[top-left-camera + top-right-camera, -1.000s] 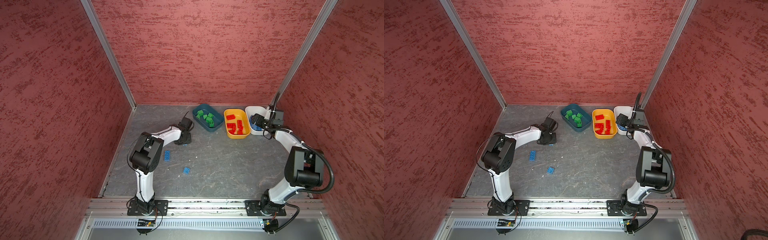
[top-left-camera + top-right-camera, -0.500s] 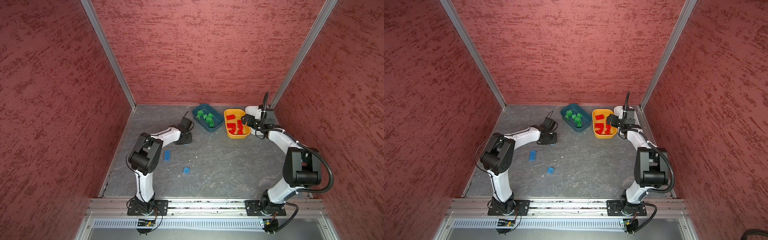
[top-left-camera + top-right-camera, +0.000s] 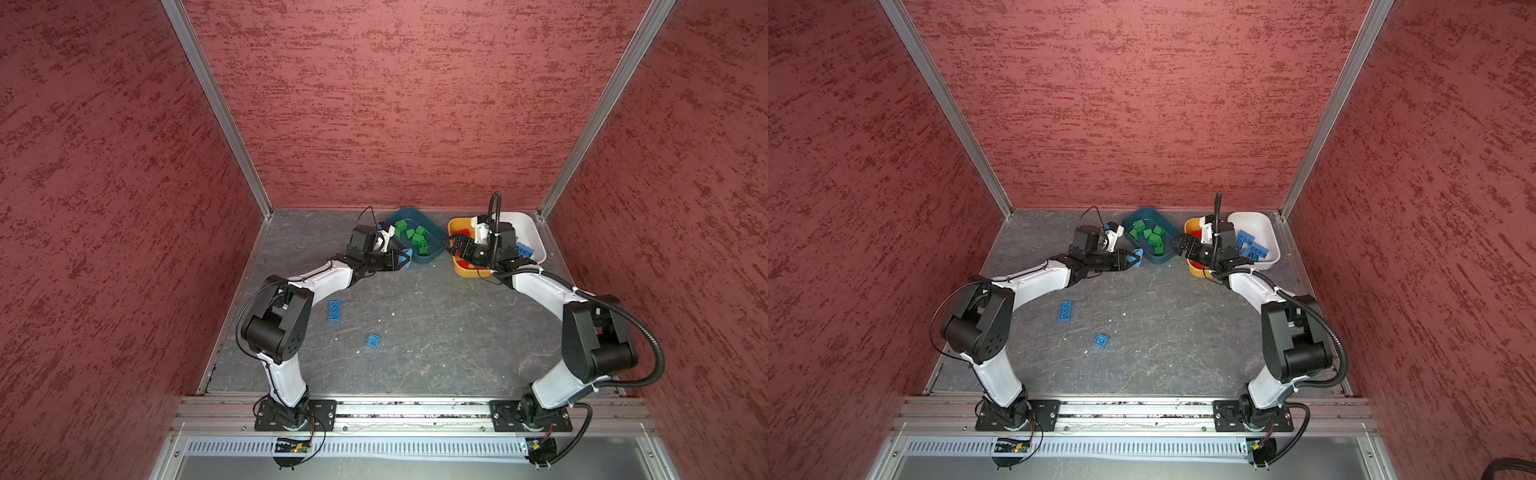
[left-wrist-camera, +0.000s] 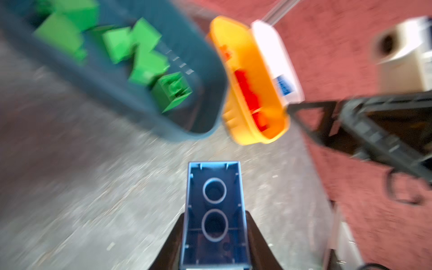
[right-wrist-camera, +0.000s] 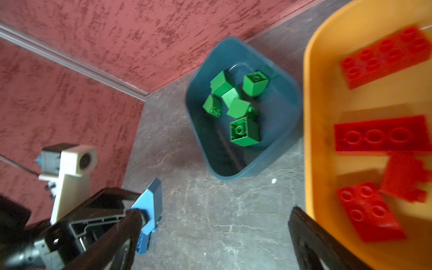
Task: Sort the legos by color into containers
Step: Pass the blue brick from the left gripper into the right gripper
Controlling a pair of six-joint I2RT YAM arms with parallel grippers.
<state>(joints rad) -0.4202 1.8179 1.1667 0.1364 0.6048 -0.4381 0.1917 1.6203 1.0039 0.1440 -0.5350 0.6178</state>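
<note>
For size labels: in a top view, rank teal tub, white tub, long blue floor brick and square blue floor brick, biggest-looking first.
1. Teal tub and white tub: about alike; the right arm partly hides the white one, so unranked.
2. Long blue floor brick.
3. Square blue floor brick.

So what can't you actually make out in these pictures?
- Red bricks in the orange-yellow tub: the right gripper covers most in both top views; the right wrist view's edge cuts the tub off.
- Blue bricks in the white tub: partly behind the right arm in both top views.
- Green bricks: smeared by blur in the left wrist view.
- Held blue brick: studs hidden in the left wrist view.
</note>
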